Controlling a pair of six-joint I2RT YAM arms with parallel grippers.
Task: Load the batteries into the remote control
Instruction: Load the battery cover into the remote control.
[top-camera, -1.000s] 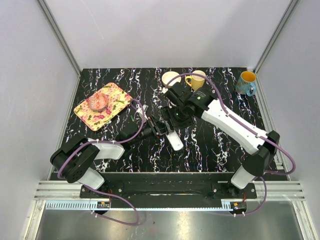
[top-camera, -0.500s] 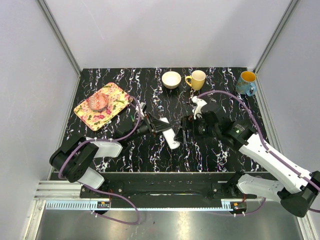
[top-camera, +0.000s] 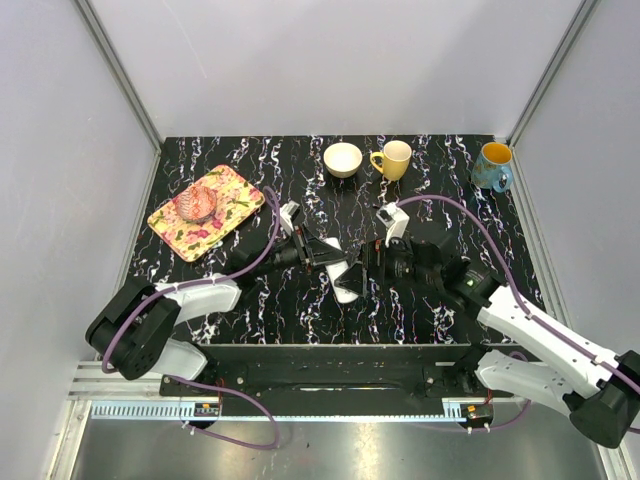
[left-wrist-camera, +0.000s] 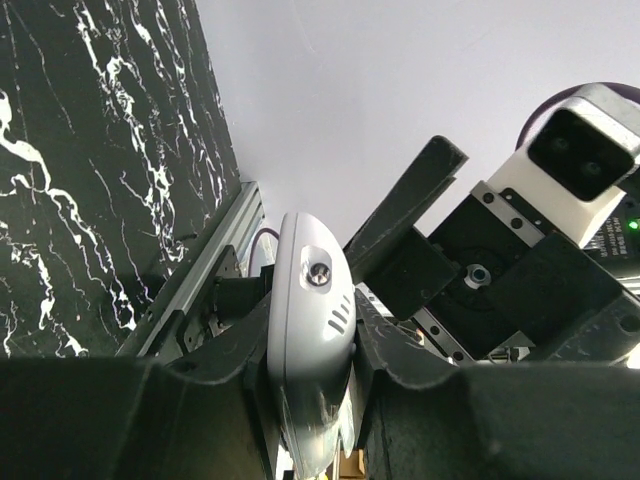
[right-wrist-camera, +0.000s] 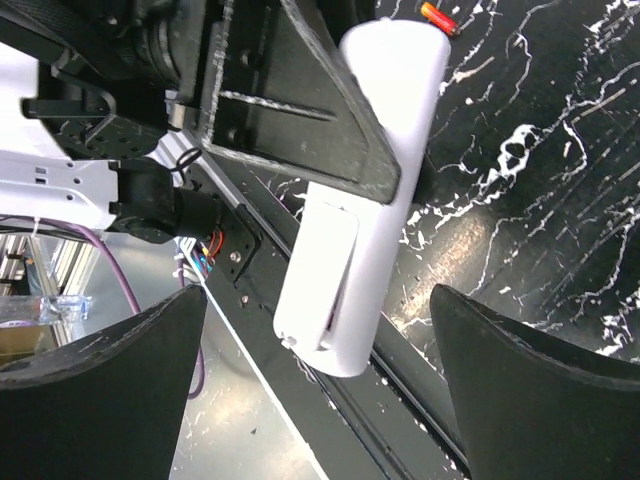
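The remote control (top-camera: 347, 279) is a slim white handset held above the black marbled table. My left gripper (top-camera: 333, 259) is shut on its far part. In the left wrist view the remote (left-wrist-camera: 310, 300) sits pinched between both dark fingers (left-wrist-camera: 225, 345). My right gripper (top-camera: 369, 262) is open just right of the remote. In the right wrist view its jaws (right-wrist-camera: 320, 310) stand wide on either side of the remote's free end (right-wrist-camera: 330, 300), apart from it. A rectangular cover panel shows on that end. A small orange-red battery (right-wrist-camera: 437, 15) lies on the table.
A floral tray (top-camera: 228, 198) with a pink object stands at the back left. A cream bowl (top-camera: 343, 159), a yellow mug (top-camera: 392, 159) and a blue mug (top-camera: 492, 166) line the back edge. Aluminium rails run along the near edge.
My right arm has turned and shifted slightly, and its gripper has opened beside the remote. The left gripper still holds the remote, slightly shifted.
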